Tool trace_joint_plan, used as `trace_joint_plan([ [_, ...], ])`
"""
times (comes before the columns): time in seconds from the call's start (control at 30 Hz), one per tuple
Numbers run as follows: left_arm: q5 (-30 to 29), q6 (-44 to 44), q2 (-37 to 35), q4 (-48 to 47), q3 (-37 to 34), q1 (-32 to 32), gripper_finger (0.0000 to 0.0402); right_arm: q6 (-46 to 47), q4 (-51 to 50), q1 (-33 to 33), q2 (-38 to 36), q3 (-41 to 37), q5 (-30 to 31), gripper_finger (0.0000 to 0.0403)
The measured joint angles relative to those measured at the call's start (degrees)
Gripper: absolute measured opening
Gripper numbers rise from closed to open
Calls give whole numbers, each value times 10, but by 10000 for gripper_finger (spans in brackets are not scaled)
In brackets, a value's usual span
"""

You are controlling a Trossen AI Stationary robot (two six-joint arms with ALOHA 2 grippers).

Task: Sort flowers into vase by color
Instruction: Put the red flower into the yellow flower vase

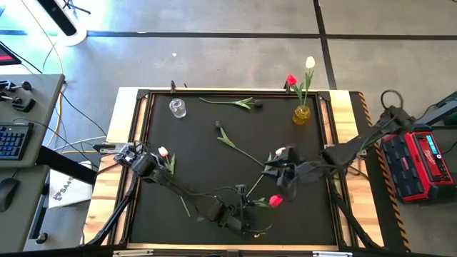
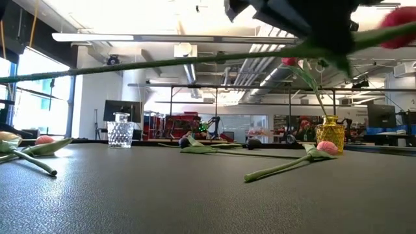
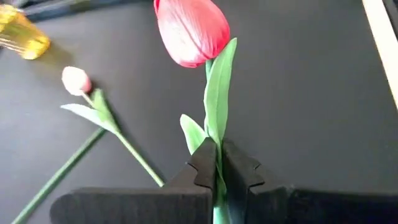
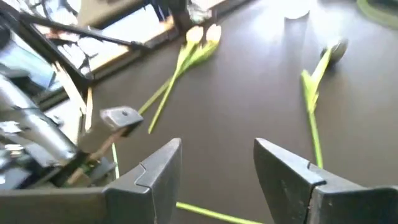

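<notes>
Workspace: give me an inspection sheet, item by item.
Surface: black mat in a wooden-edged frame.
Job's things: yellow vase holds a red and a white tulip; clear glass vase looks empty; red tulip held by its stem; other tulips lie loose on the mat.
Clutter: nothing seen.
Grippers: left gripper shut on the red tulip's stem; right gripper open, above the mat.
Cables: yellow cable on the floor beside the table.
Surroundings: keyboard on a side desk; red case opposite.
</notes>
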Motion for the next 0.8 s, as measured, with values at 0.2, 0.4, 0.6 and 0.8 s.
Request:
trace_joint_plan([
  [0.2, -12, -18, -5, -62, 0, 25, 0, -44, -42, 3, -65, 53, -25, 188],
  [0.4, 38, 17, -5, -48, 0, 66, 0, -85, -61, 3, -95, 75, -30, 188],
  [0.6, 83, 81, -5, -43, 0, 116, 0, -142, -61, -4, -105, 75, 8, 188],
  [0.8, 131, 144, -15, -47, 0, 176, 0, -219, -43, -40, -149, 75, 95, 188],
])
